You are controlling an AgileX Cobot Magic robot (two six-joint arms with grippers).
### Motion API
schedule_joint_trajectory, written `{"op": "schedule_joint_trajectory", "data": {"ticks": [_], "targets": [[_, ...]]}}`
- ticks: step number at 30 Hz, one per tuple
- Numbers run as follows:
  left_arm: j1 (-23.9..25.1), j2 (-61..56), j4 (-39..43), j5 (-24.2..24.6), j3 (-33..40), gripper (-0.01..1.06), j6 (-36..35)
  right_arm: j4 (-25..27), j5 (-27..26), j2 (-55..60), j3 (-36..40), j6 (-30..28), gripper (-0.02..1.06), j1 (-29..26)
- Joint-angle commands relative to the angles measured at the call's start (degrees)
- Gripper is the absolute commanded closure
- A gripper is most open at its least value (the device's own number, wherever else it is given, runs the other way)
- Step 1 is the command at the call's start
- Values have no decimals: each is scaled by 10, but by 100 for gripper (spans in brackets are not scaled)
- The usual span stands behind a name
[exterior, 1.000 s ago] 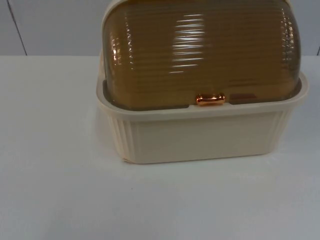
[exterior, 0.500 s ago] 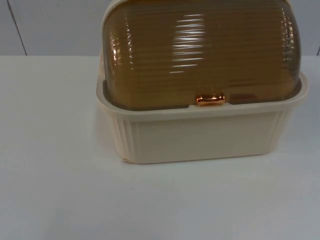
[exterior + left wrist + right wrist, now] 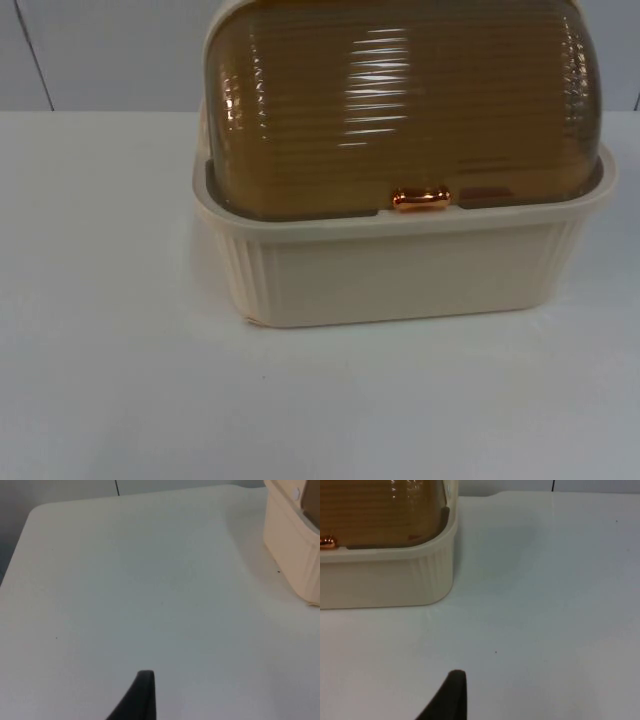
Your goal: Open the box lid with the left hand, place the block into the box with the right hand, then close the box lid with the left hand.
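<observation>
Closed box [image 3: 400,265] on table [image 3: 110,330]

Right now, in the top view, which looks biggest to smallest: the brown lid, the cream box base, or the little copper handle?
1. Lid, though cut off by the frame.
2. Base, somewhat smaller.
3. Handle, by far the smallest.
</observation>
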Motion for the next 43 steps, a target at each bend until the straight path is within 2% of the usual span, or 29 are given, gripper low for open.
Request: {"op": "schedule_joint_trajectory", "data": {"ticks": [1,37,43], "targets": [[-2,-2,3,-6,3,3,-4,1,-7,-2,2,1,0,2],[-1,-2,-4,-6,3,3,-4,0,-7,-2,2,12,0,2],[-1,-2,12,-6,3,3,-39,0,-7,-2,2,12,0,2]]}}
